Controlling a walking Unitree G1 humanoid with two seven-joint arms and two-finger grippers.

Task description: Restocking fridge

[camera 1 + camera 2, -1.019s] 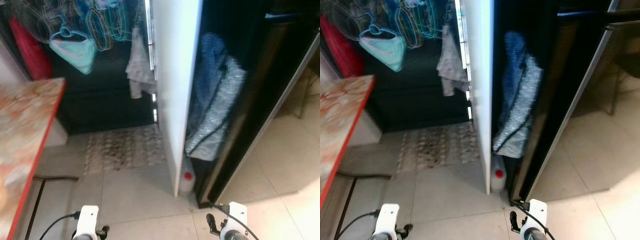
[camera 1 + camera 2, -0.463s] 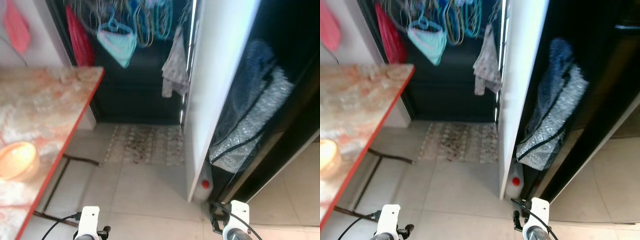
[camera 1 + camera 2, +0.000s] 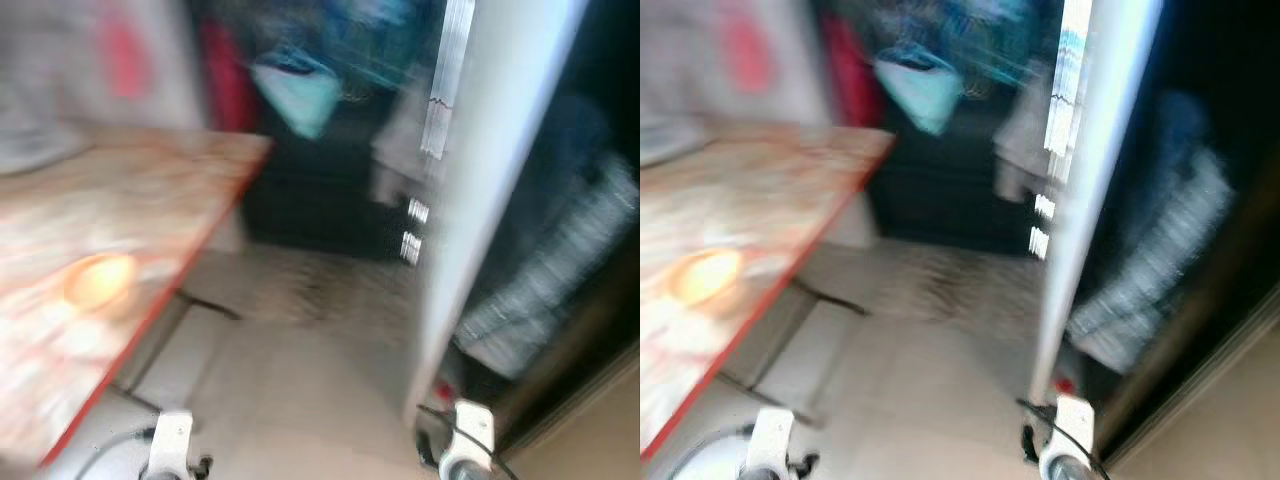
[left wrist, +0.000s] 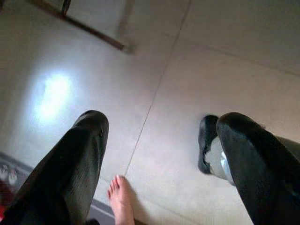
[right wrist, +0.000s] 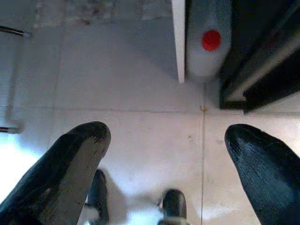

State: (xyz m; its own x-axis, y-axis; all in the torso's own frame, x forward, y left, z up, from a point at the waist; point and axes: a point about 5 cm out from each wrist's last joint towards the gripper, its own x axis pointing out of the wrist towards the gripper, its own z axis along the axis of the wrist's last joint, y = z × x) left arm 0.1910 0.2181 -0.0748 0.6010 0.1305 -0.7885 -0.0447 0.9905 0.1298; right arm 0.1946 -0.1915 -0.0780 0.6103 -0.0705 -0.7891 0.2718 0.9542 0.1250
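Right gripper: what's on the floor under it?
Under the open right gripper: pale tile floor, a red-capped jug beside the white panel, and the robot's feet. The jug's lower body is hidden from above.

Both head views are smeared by heavy motion blur; edges streak sideways and nothing is crisp. A warm glow burns out on the table (image 3: 95, 282). The wrist views are sharper: beyond the left gripper (image 4: 159, 159) a pale glare spot sits on the floor tiles (image 4: 51, 93), and the close black fingers (image 5: 70, 164) are soft, out of focus.
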